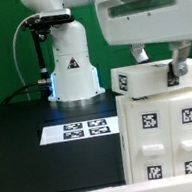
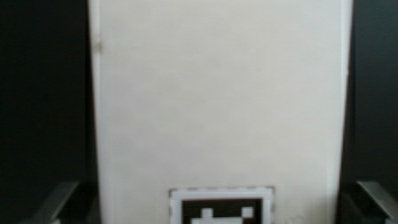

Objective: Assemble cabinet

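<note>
At the exterior view's right, fingers (image 1: 158,65) clamped on a white cabinet panel (image 1: 147,76), cabinet (image 1: 171,132) cut off by frame edge

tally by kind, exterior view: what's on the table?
White cabinet pieces: 2, a big box and a smaller piece above it, at the claw
Marker board: 1
Robot arm: 1
Total: 4
</note>
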Motion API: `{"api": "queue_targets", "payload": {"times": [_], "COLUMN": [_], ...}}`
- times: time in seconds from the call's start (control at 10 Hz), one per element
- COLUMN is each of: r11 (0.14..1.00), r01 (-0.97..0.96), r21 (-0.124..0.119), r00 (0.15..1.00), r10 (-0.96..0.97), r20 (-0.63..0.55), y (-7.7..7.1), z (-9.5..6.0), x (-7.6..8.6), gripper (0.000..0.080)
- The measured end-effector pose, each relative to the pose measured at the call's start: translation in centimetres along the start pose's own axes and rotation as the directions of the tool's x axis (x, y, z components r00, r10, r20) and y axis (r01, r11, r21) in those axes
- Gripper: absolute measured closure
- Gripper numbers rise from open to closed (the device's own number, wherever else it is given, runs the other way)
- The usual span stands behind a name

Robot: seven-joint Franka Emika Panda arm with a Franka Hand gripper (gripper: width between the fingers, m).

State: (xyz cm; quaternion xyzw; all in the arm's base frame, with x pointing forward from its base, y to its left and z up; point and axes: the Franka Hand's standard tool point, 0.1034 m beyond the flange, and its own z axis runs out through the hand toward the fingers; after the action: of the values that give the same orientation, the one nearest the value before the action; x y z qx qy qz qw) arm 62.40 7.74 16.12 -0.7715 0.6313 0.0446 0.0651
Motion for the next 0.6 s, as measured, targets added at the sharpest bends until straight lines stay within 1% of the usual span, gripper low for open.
{"api": "queue_targets", "payload": {"times": [0.1, 0.2, 0.3, 0.5, 0.6], "r11": [0.989, 0.988, 0.973, 0.954, 0.93], "r01": [-0.146, -0.148, -0.228, -0.298, -0.365], "r21": [0.031, 0.032, 0.035, 0.04, 0.041], "r00": [0.989, 0.989, 0.974, 0.954, 0.931], "r10": [0.146, 0.148, 0.227, 0.298, 0.364], "r20": [0.007, 0.007, 0.018, 0.024, 0.033], "y": [-0.12, -0.18, -0.28, -0.4, -0.47], "z": [0.0, -0.04, -0.06, -0.11, -0.15], "x": [0.0, -0.02, -0.12, -0.13, -0.14], "gripper": [0.0243, 0.0243, 0.0243, 0.0243, 0.0243]}}
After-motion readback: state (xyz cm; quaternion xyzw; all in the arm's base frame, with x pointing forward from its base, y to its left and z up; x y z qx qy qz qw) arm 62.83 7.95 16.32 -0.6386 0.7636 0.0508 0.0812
